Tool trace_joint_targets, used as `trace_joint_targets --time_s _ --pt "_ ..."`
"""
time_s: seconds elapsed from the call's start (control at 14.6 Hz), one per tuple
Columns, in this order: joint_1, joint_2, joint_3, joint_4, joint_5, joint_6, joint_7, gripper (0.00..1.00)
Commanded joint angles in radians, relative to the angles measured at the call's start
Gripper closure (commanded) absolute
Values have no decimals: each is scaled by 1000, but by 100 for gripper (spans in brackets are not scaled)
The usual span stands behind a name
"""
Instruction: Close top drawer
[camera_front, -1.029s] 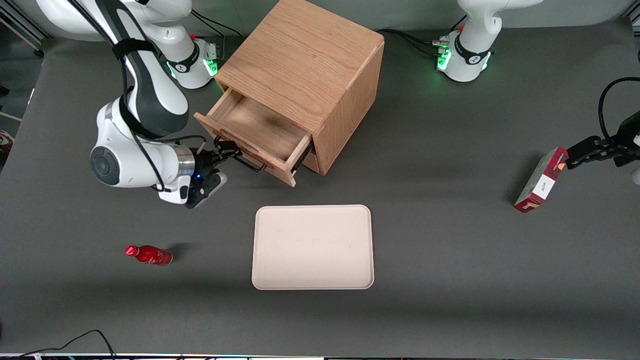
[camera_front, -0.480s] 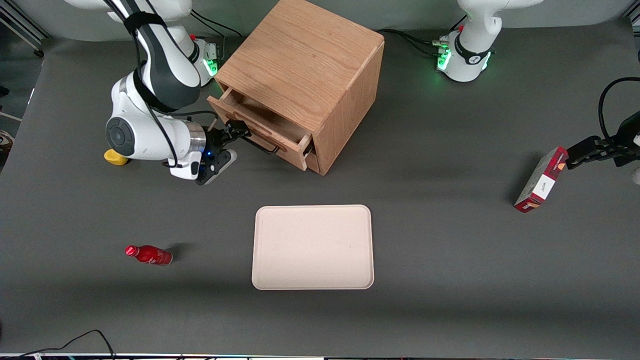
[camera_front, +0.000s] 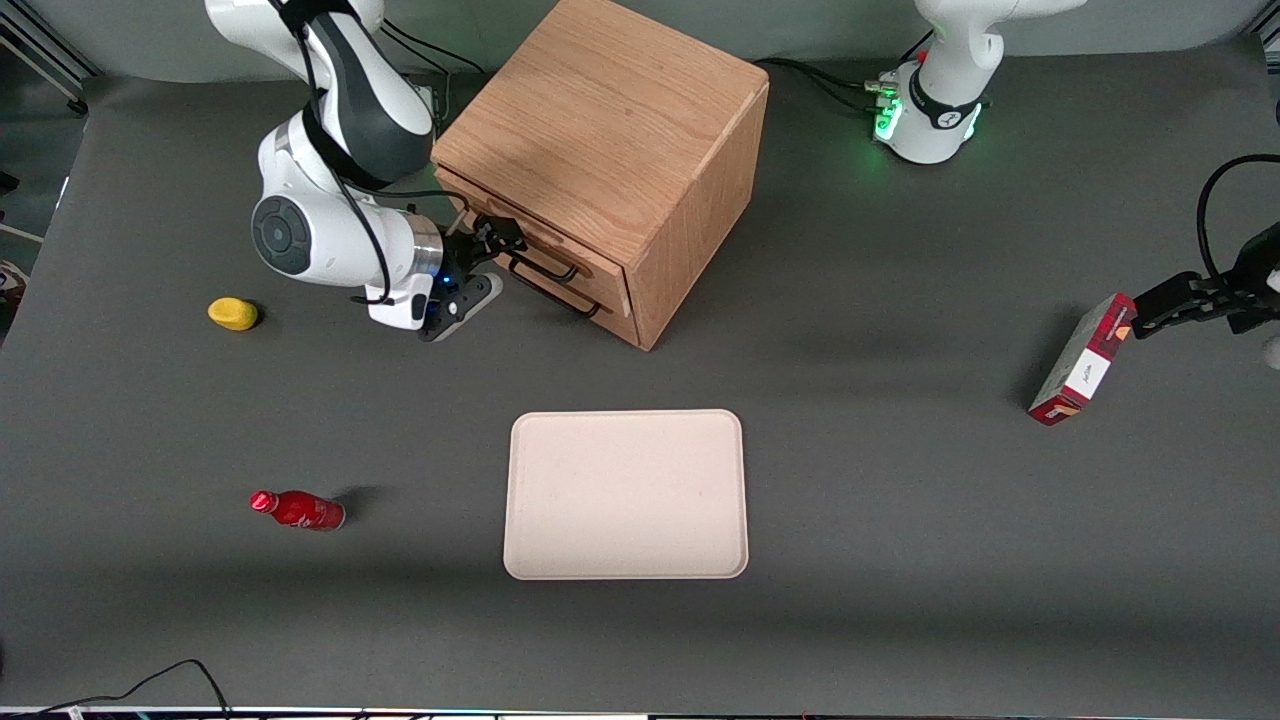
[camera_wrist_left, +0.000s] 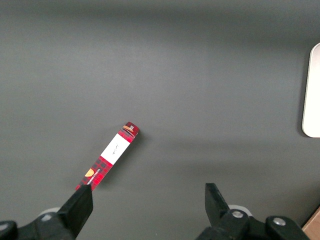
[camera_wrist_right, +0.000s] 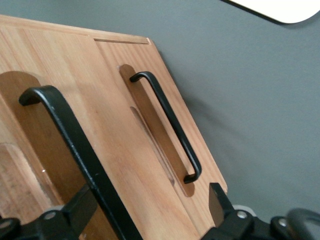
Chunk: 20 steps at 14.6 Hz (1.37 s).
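At the cabinet (camera_front: 610, 150) front, the gripper (camera_front: 497, 238) had its jaws spread wide around the top drawer's (camera_front: 520, 240) black handle (camera_wrist_right: 75, 150).

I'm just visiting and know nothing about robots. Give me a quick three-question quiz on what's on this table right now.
1. True or false: the top drawer of the light oak cabinet stands wide open.
2. Where is the right arm's gripper? A) over the pale rectangular tray; B) at the top drawer's thin black wire handle; C) beside the small red bottle.
3. Fill in: the small yellow object lies toward the ____ arm's end of the grey table.

Key: 1 false, its front sits about flush with the cabinet. 2 B, one finger on each side of the handle, not clamped. 3 working.
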Motion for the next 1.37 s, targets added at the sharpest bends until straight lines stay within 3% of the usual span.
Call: trace_joint_targets --time_s 0.0,0.27,0.55,0.89,1.03,1.3 --pt "0 -60 16 -59 50 17 19 0" --pt "-3 -77 14 -76 72 18 14 0" --pt "-7 -61 13 -1 26 -6 17 0" --pt "-10 -87 -12 103 -2 -146 19 0" --pt "-11 -114 -13 194 -99 -198 29 0" --pt "-10 -138 -35 473 -288 -447 268 0"
